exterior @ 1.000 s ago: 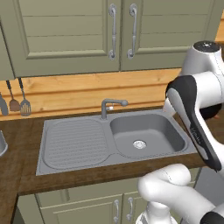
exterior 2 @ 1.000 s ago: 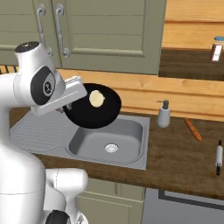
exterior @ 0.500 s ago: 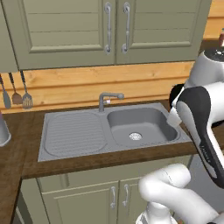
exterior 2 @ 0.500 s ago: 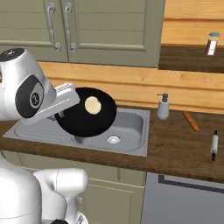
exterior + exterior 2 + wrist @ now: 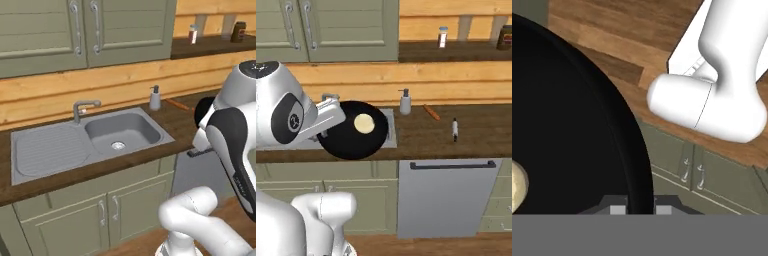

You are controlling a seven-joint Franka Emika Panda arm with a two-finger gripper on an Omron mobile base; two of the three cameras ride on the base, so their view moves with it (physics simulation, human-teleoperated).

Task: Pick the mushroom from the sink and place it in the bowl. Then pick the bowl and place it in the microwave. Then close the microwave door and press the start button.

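Observation:
My gripper (image 5: 335, 121) is shut on the rim of a black bowl (image 5: 348, 140) and holds it in the air, tilted, in front of the counter edge. The pale tan mushroom (image 5: 364, 123) lies inside the bowl. In the hand view the bowl's (image 5: 572, 140) dark rim runs down between my gripper's (image 5: 639, 208) two tips, and the mushroom (image 5: 516, 187) peeks in at the left edge. The grey sink (image 5: 102, 127) with its drainboard is in the left base view, its basin bare. The microwave and its door are out of view.
A soap dispenser (image 5: 405, 102) stands behind the sink's right corner. An orange stick (image 5: 431, 112) and a dark-handled tool (image 5: 454, 129) lie on the wooden counter to the right. A grey dishwasher front (image 5: 446, 195) sits below, and a shelf with jars (image 5: 443, 36) hangs above.
The whole scene has slid left in both base views, so the base has turned right. The bowl with the mushroom stays in my grip.

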